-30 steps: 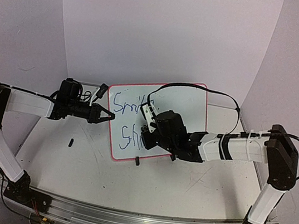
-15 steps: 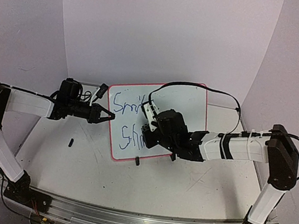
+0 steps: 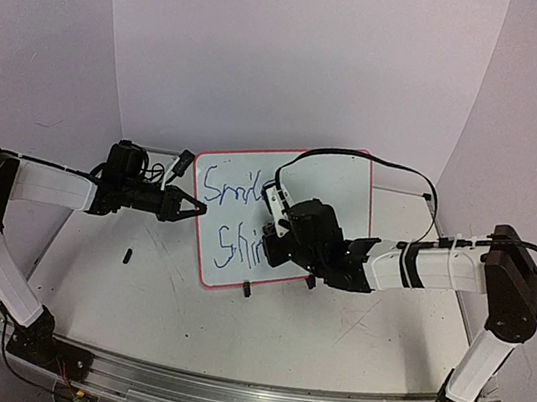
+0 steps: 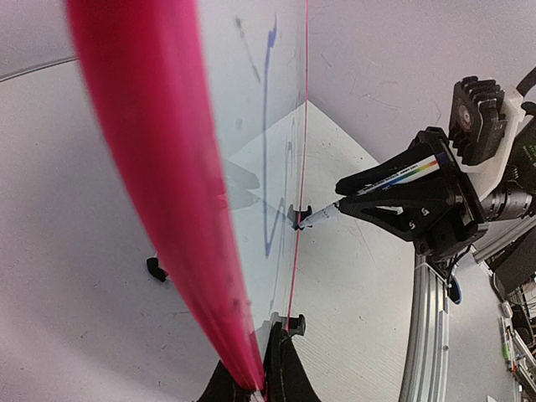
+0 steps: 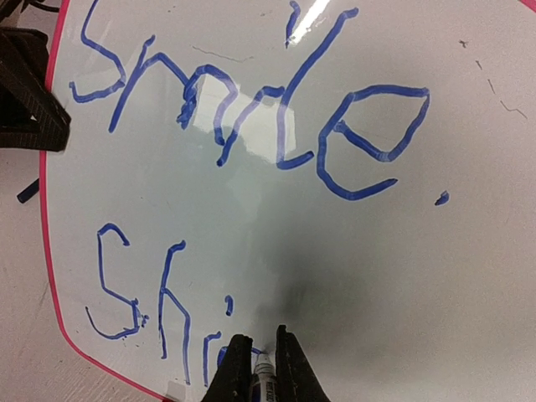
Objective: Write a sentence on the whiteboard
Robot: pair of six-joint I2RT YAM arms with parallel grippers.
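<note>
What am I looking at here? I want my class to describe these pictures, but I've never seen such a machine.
This is a robot: a left arm and a right arm bolted at the near edge of a table. One picture comes from a fixed camera above and behind them; the other two come from cameras on each wrist. The left gripper is closed on the red-framed edge of a whiteboard. The right gripper is closed on a marker, its tip at the board. Blue writing reads "Smile", with "Shi" started below. A small black piece lies on the table, apart from the board.
</note>
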